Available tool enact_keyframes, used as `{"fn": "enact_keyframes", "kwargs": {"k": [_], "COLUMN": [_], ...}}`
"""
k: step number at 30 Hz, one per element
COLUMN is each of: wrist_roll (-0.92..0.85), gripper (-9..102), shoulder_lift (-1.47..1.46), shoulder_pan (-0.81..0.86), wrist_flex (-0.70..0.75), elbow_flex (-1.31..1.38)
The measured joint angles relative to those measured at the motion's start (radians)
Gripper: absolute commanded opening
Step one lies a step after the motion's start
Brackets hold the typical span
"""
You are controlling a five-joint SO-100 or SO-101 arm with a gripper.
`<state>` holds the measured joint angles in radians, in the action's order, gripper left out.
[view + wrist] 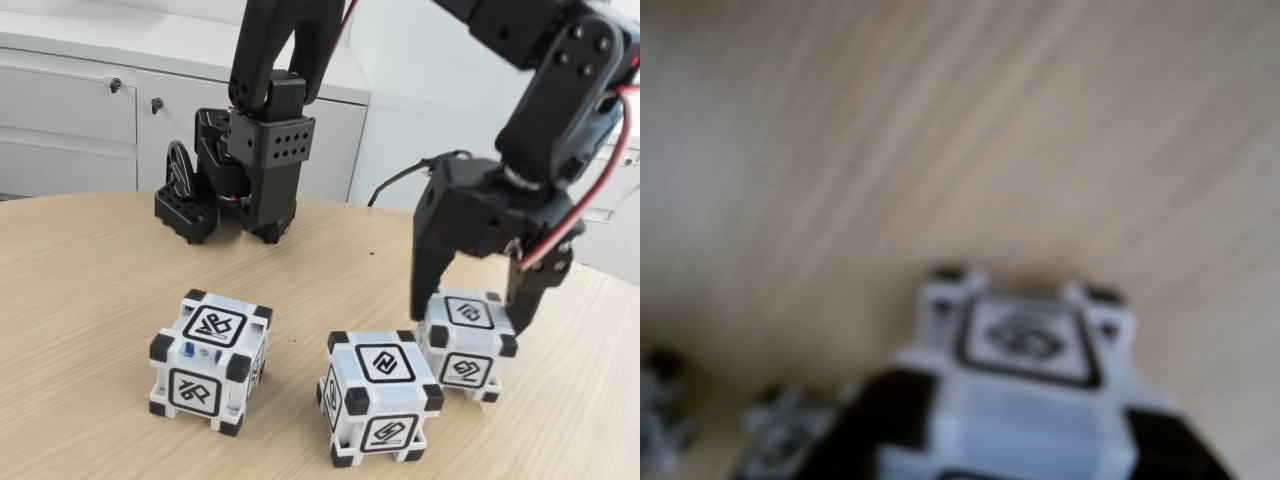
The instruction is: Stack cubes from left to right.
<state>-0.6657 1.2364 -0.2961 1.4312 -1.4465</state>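
Three white cubes with black corners stand apart on the wooden table. In the fixed view they are the left cube, the middle cube and the right cube. My gripper comes down from the upper right, its black fingers pressed against both sides of the right cube, which rests on the table. In the blurred wrist view this cube sits between my gripper fingers, and two other cubes are smeared at the lower left.
The arm's black base and motors stand at the back centre of the table. White cabinets run behind it. Red and black cables hang by the wrist. Bare wood lies left of and in front of the cubes.
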Motion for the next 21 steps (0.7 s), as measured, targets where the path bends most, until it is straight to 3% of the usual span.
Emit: {"fn": "enact_keyframes", "kwargs": {"k": [10,21], "wrist_roll": [0.173,0.186], "gripper": [20,19], "shoulder_lift": [0.387,0.538], "shoulder_pan": [0.071,0.456], "wrist_flex": [0.012,0.018], "elbow_flex": [0.046,0.046]}}
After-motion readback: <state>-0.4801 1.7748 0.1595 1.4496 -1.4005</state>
